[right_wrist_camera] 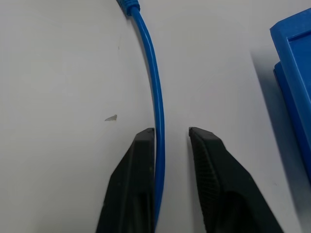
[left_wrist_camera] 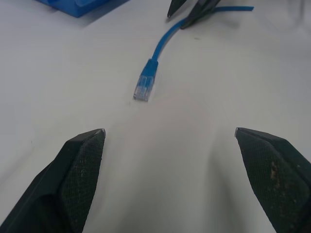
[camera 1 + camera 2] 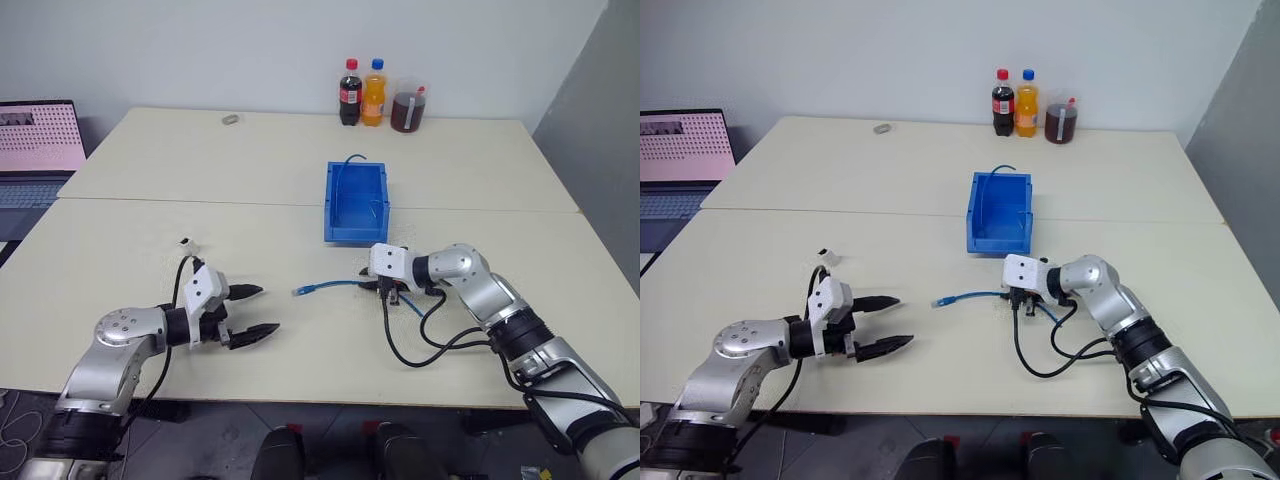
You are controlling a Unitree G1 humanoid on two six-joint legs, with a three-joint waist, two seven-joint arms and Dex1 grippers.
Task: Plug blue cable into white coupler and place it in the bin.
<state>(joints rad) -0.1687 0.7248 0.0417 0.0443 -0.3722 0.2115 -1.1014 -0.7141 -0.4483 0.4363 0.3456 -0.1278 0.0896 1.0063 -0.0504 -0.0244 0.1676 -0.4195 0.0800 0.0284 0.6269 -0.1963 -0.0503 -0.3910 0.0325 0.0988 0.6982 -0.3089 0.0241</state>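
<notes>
Two grippers are low over the table (image 3: 300, 375), and nothing is mated yet. The blue cable (image 3: 332, 285) lies flat on the table in front of the bin (image 3: 354, 234), and its clear plug (image 2: 145, 88) points toward your left side.

Right gripper (image 1: 171, 130): the jaws are parted and straddle the cable some way back from the plug. The cable runs along the inner face of one finger, with a clear gap to the other, so it is not pinched.

Left gripper (image 3: 266, 309): it is spread wide and holds nothing. It is aimed along the table at the plug, near it but not touching.

The white coupler (image 3: 187, 243) sits on the table on the far side of the left arm, apart from both grippers and well apart from the plug.

Step in hand, as I judge it: taking hold of the cable, before any plugging.

Next move, as I judge it:
- Close the right jaws on the cable. A grip nearer the plug would leave less limp cable to flex during insertion.
- Send the left gripper to the plug, not the coupler.

Caution: an other blue cable (image 3: 350, 158) is in the bin. Do not confuse it with the one you are working.
</notes>
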